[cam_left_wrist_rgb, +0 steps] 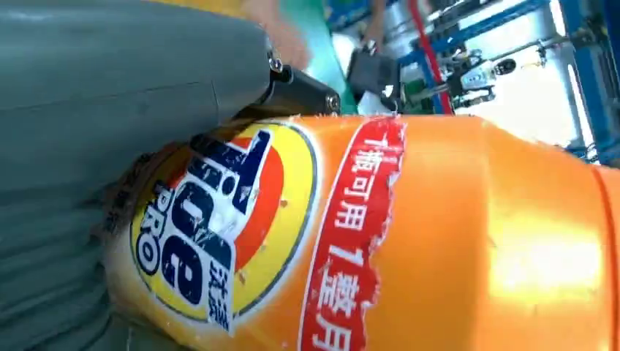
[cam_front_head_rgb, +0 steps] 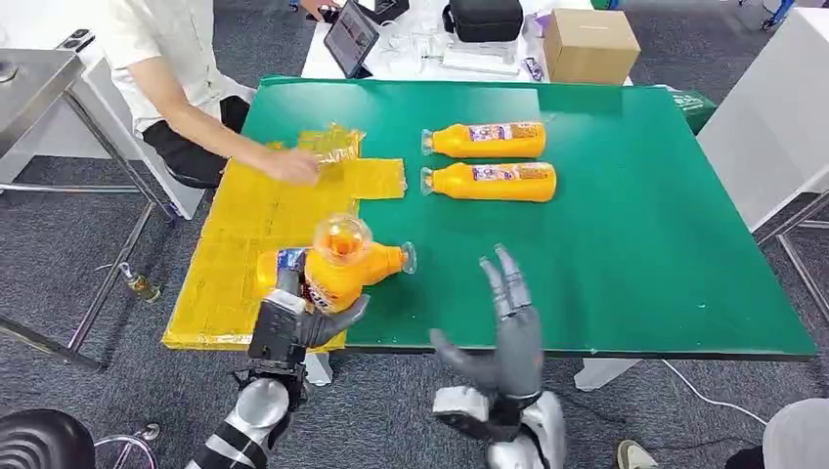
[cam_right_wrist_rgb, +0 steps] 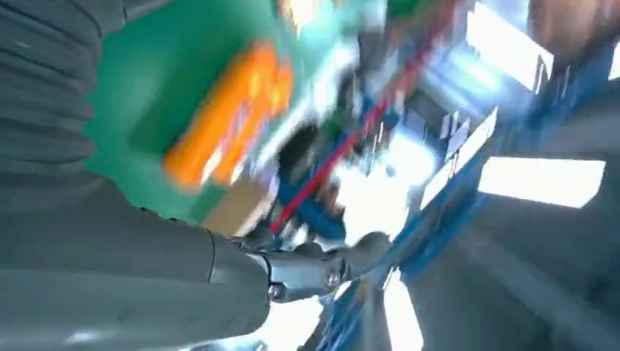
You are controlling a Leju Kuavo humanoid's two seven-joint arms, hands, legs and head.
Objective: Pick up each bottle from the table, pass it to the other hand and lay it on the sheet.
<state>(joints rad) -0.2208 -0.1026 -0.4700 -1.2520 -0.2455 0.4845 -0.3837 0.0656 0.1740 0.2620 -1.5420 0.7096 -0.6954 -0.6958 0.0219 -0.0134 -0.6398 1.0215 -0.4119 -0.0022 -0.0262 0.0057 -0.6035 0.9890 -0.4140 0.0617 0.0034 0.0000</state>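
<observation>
Held bottle (cam_front_head_rgb: 337, 274) upright, seemingly (cap toward camera)

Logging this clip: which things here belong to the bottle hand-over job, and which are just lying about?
Job:
held bottle in left hand
right hand, empty
two far bottles
yellow sheet

Lying about:
cardboard box
black bag
tablet

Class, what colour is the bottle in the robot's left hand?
Orange bottle, held by the left hand; clearest in the left wrist view.
</observation>
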